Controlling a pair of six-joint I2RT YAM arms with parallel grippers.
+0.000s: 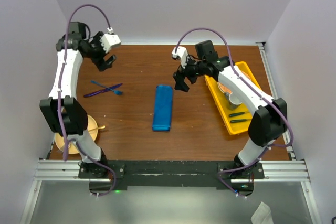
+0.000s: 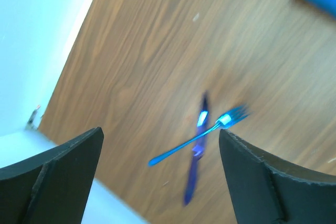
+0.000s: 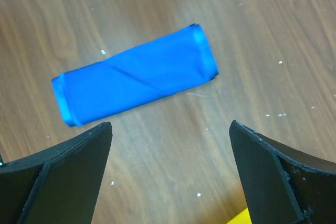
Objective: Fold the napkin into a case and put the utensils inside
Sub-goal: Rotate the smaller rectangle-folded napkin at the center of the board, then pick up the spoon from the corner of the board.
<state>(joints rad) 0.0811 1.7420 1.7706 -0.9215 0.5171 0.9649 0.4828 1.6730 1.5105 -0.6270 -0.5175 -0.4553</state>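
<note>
Fingers [image 2: 58, 177] spread wide with nothing between them, the left gripper [image 2: 160, 132] hangs over the far left of the table [image 1: 131, 140]. Just below it the utensils [image 1: 105, 88] lie crossed on the wood, a blue fork [image 2: 194, 141] and a purple piece [image 2: 193, 174]. Mid-table rests the case [image 1: 163, 107], a flat blue packet lying alone, well apart from them. To its right hovers the right gripper [image 3: 170, 127], fingers wide apart and empty, with a yellow tray [image 1: 243, 68] beyond it.
</note>
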